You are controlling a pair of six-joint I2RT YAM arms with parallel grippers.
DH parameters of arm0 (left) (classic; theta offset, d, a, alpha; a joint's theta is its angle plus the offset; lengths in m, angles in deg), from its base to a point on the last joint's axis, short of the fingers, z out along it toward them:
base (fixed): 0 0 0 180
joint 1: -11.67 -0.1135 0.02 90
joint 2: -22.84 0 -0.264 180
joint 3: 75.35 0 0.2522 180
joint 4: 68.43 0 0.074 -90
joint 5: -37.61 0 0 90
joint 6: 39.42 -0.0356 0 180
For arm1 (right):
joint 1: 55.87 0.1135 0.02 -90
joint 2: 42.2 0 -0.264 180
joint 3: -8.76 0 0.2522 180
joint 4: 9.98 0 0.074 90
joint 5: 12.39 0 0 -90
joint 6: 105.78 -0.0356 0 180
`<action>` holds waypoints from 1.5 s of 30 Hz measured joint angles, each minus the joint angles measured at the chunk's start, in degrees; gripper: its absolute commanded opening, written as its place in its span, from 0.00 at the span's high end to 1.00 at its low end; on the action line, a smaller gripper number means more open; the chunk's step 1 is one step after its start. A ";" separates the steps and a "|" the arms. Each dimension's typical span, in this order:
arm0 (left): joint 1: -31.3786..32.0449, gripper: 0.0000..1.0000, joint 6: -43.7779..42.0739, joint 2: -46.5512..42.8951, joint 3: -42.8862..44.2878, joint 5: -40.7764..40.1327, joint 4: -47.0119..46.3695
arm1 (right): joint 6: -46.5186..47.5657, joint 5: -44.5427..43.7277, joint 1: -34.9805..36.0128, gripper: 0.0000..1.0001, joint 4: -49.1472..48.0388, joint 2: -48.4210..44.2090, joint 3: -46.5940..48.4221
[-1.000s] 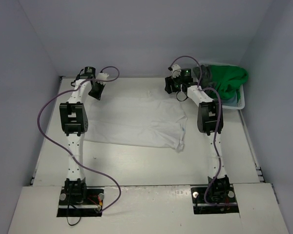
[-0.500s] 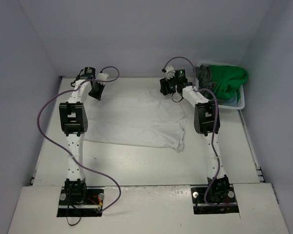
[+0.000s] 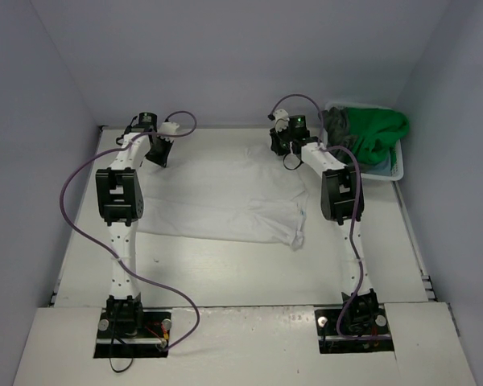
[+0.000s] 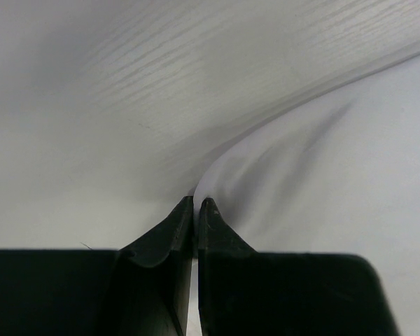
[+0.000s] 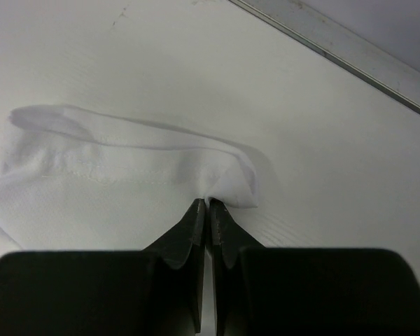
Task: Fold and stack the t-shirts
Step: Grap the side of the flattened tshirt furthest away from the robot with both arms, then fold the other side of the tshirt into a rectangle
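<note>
White shirt (image 3: 225, 201) lies spread nearly flat on the table (image 3: 225, 273), pinned at its two far corners as the first fold appears ready to begin. Left gripper (image 4: 197, 203) has its jaws pressed together on a thin edge of the shirt at the far left corner, where the cloth lifts off the tabletop in a smooth curve. Right gripper (image 5: 208, 203) pinches the far right corner, jaws closed on a doubled hem that bulges into a soft loop, a line of stitching visible along it.

With both corners gripped and no fold yet made, the step in hand looks like the opening fold of this first shirt. The next move probably calls for raising both corners together and carrying them evenly toward the shirt's near edge, keeping the span between them taut so the far edge lands straight rather than skewed. The shirt's near right corner is bunched and wrinkled, which may need smoothing afterwards.

The shirt is thin, matte and limp, creasing in shallow ripples across its middle; it should drape and sag wherever it is unsupported. The tabletop beneath it is pale, with a faint wood-like grain.

Beyond the shirt's far right corner, a white basket (image 3: 396, 170) holds the rest: a bright green shirt (image 3: 378, 129) heaped high over its rim, and a dark grey shirt (image 3: 336, 122) crumpled on the side nearest the white shirt. None of these is folded, and no stack is started.
</note>
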 measured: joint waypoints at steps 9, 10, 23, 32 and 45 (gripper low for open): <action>0.00 1.00 1.57 -1.70 -2.84 0.15 -0.76 | -0.04 -1.84 -0.22 1.00 -1.22 -3.85 -6.05; 0.00 1.00 1.77 -1.81 -3.08 0.15 -0.83 | -0.04 -1.86 -0.31 1.00 -1.44 -4.31 -6.75; 1.05 1.00 3.41 -4.79 -7.98 -0.26 -1.70 | -0.02 -0.57 -0.98 1.00 -4.22 -14.71 -15.85; 1.29 1.00 3.45 -8.50 -12.66 -0.52 -1.97 | 0.22 1.73 -1.11 1.00 -4.35 -20.94 -21.33; 1.29 1.00 3.30 -24.72 -27.56 -1.40 -6.05 | 2.62 4.81 0.20 1.00 -1.03 -33.94 -34.47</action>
